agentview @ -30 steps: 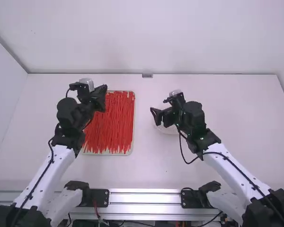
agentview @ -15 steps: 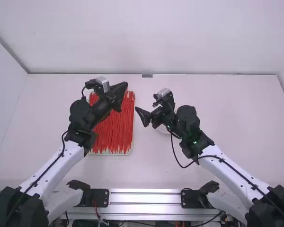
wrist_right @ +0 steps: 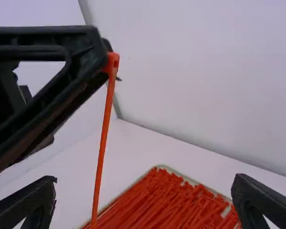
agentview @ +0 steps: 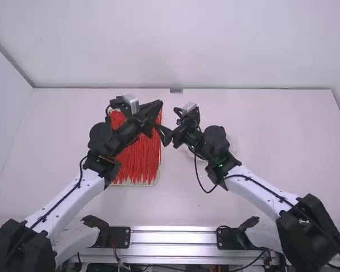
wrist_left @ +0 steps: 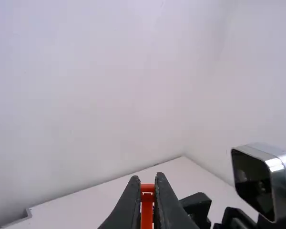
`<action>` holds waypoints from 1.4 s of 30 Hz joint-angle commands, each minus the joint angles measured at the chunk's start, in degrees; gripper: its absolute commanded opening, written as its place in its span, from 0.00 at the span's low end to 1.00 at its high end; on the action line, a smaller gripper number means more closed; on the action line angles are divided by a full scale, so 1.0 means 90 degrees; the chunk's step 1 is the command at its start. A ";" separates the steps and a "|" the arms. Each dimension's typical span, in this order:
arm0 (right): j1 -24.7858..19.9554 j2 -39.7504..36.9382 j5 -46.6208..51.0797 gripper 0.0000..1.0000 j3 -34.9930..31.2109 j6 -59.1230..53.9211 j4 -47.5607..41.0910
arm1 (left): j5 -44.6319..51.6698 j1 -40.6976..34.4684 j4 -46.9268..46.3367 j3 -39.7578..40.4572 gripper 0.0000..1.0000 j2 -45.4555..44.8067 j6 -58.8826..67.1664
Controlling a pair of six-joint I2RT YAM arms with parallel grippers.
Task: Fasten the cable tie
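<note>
The left hand (wrist_left: 147, 186) is raised above the white surface (agentview: 272, 141). Its two fingers are pressed together on the head of a single orange cable tie (wrist_right: 103, 143), and the thin strap hangs straight down with its lower end free, over a tray (agentview: 137, 185) heaped with spare ties (agentview: 140, 156) of the same colour. The right hand (agentview: 168, 131) is just beside the left one and turned toward it, its fingers spread wide, holding nothing and not touching the strap.
</note>
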 commanded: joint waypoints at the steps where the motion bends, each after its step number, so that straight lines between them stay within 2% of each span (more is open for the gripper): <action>1: -0.0087 0.0143 0.0002 0.88 0.0209 0.0403 0.0151 | 0.0063 -0.0046 0.0056 -0.0044 0.02 0.0032 -0.0022; 5: -0.0070 0.0250 -0.0066 0.64 0.0209 0.0488 0.0330 | 0.0066 -0.0056 0.0100 -0.0044 0.02 0.0032 -0.0051; 6: -0.0068 0.0255 -0.0061 0.52 0.0209 0.0486 0.0352 | 0.0041 -0.0049 0.0095 -0.0044 0.02 0.0032 -0.0112; 8: -0.0087 0.0248 -0.0063 0.40 0.0209 0.0488 0.0328 | 0.0036 -0.0051 0.0097 -0.0044 0.02 0.0032 -0.0138; 9: -0.0083 0.0248 -0.0061 0.38 0.0209 0.0488 0.0328 | 0.0034 -0.0051 0.0097 -0.0044 0.02 0.0032 -0.0138; 11: -0.0029 0.0248 -0.0061 0.27 0.0209 0.0483 0.0323 | 0.0036 -0.0051 0.0102 -0.0044 0.02 0.0032 -0.0141; 19: -0.0085 0.0248 -0.0085 0.08 0.0209 0.0486 0.0299 | 0.0039 -0.0051 0.0095 -0.0044 0.02 0.0032 -0.0138; 20: -0.0087 0.0248 -0.0163 0.02 0.0209 0.0483 0.0301 | 0.0039 -0.0051 0.0092 -0.0044 0.03 0.0032 -0.0138; 24: -0.0083 0.0248 -0.0182 0.00 0.0209 0.0481 0.0299 | 0.0036 -0.0051 0.0092 -0.0044 0.06 0.0032 -0.0138; 27: -0.0080 0.0248 -0.0185 0.00 0.0209 0.0447 0.0299 | 0.0034 -0.0051 0.0092 -0.0044 0.15 0.0032 -0.0136; 29: -0.0095 0.0248 -0.0182 0.00 0.0209 0.0435 0.0299 | 0.0034 -0.0051 0.0097 -0.0044 0.38 0.0032 -0.0134; 30: -0.0102 0.0248 -0.0185 0.00 0.0209 0.0432 0.0301 | 0.0032 -0.0051 0.0100 -0.0044 0.43 0.0032 -0.0131; 31: -0.0146 0.0248 -0.0202 0.00 0.0209 0.0410 0.0301 | 0.0036 -0.0049 0.0129 -0.0044 0.56 0.0032 -0.0002; 32: -0.0216 0.0245 -0.0279 0.00 0.0209 0.0413 0.0304 | 0.0039 -0.0051 0.0141 -0.0044 0.99 0.0032 0.0204; 34: -0.0296 0.0245 -0.0500 0.00 0.0209 0.0413 0.0321 | 0.0041 -0.0049 0.0143 -0.0044 0.99 0.0029 0.0342; 39: -0.0845 0.0187 -0.1673 0.00 0.0209 0.0262 0.0325 | 0.0070 0.0036 0.0092 -0.0044 0.99 0.0029 0.0753; 42: -0.1083 0.0163 -0.2096 0.00 0.0209 0.0272 0.0328 | 0.0393 0.0202 0.0124 -0.0032 0.99 0.0029 0.0748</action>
